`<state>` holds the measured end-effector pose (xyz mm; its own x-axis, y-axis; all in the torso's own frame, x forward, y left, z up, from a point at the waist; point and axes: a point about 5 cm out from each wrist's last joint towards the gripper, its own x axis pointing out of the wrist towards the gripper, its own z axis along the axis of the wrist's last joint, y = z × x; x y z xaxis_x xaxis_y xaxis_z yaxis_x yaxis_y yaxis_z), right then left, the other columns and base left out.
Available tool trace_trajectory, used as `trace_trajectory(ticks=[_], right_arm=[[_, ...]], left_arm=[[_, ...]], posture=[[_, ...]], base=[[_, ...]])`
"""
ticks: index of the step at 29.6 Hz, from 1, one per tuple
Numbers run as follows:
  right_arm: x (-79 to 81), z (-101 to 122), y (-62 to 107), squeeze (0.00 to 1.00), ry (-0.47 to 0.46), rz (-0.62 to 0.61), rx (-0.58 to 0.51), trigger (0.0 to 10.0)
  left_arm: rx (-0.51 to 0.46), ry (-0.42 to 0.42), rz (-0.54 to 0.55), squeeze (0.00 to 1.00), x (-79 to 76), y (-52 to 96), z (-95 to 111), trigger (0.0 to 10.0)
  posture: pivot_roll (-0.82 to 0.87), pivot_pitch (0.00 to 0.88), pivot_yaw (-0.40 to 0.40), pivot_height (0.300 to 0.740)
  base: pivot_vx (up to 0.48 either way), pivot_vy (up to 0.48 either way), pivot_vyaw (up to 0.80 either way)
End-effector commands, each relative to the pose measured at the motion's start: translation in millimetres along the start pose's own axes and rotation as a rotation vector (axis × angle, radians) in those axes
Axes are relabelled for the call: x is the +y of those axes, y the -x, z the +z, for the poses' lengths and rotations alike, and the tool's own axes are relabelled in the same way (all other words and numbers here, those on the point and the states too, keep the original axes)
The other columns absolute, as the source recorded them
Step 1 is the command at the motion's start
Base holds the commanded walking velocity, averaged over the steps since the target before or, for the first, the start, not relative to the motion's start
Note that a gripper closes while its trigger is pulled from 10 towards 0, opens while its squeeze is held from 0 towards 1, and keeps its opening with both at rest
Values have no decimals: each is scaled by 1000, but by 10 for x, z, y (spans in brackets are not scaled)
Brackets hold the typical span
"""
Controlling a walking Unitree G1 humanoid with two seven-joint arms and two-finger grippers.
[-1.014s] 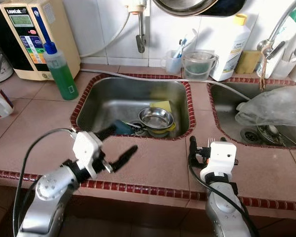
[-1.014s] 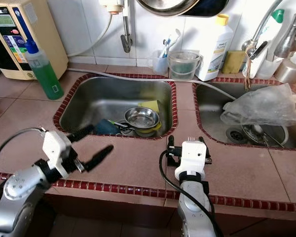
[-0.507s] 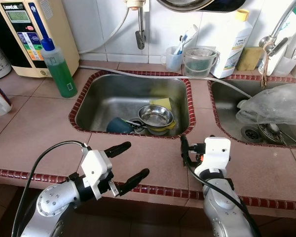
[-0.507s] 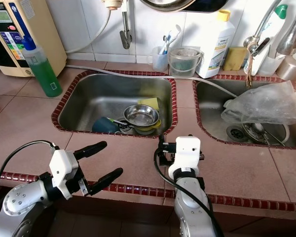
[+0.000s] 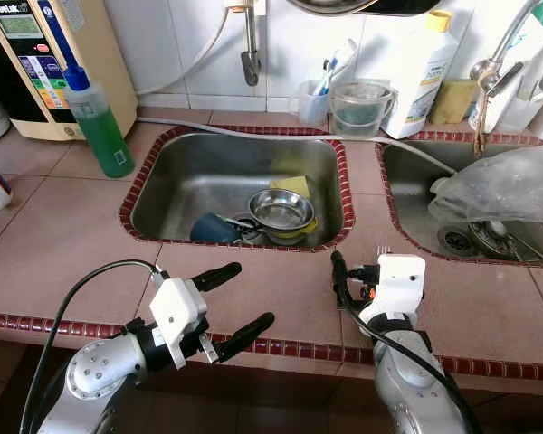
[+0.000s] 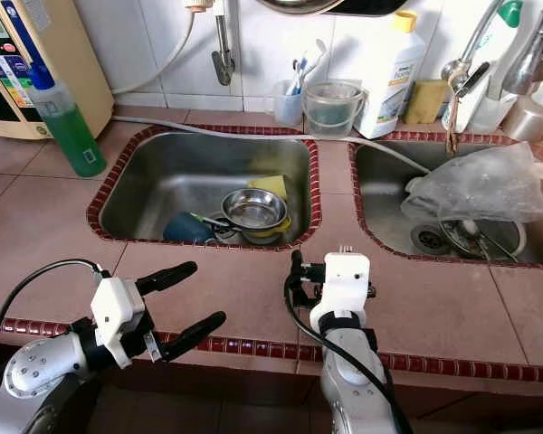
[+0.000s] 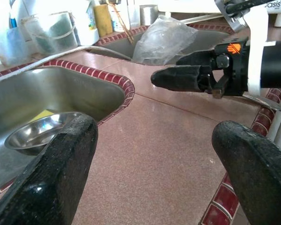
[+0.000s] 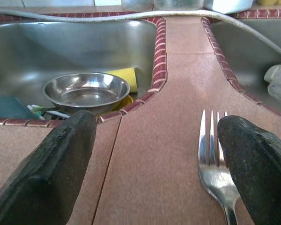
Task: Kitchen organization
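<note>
On the near edge of the tiled counter (image 5: 63, 244), the left gripper (image 5: 240, 298) hovers with its two fingers spread wide and nothing between them. The right gripper (image 8: 159, 154) is also wide open and empty over the counter, a fork (image 8: 215, 159) lying flat just beside its right finger. Beyond them, a steel bowl (image 5: 283, 211) sits in the left sink (image 5: 181, 172) in front of a yellow sponge (image 5: 296, 186).

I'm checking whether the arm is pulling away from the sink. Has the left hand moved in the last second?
Yes. The left hand has drawn back from the left sink's tiled rim toward the counter's front edge.
</note>
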<state>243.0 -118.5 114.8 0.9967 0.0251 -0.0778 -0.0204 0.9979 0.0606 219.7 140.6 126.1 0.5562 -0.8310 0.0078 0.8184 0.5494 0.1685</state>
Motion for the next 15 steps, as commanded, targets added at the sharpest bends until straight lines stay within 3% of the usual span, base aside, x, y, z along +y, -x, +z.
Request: trace_trajectory(ticks=[1, 15], right_arm=[[43, 65, 28, 0, -48, 3, -26, 10000], [-4, -24, -12, 0, -59, -12, 29, 10000]], left_arm=[[5, -9, -3, 0, -2, -6, 13, 10000], [0, -10, -9, 0, 8, -40, 25, 10000]], posture=[[-117, 97, 51, 740], [-117, 95, 55, 740]], base=[[0, 0, 0], [0, 0, 0]])
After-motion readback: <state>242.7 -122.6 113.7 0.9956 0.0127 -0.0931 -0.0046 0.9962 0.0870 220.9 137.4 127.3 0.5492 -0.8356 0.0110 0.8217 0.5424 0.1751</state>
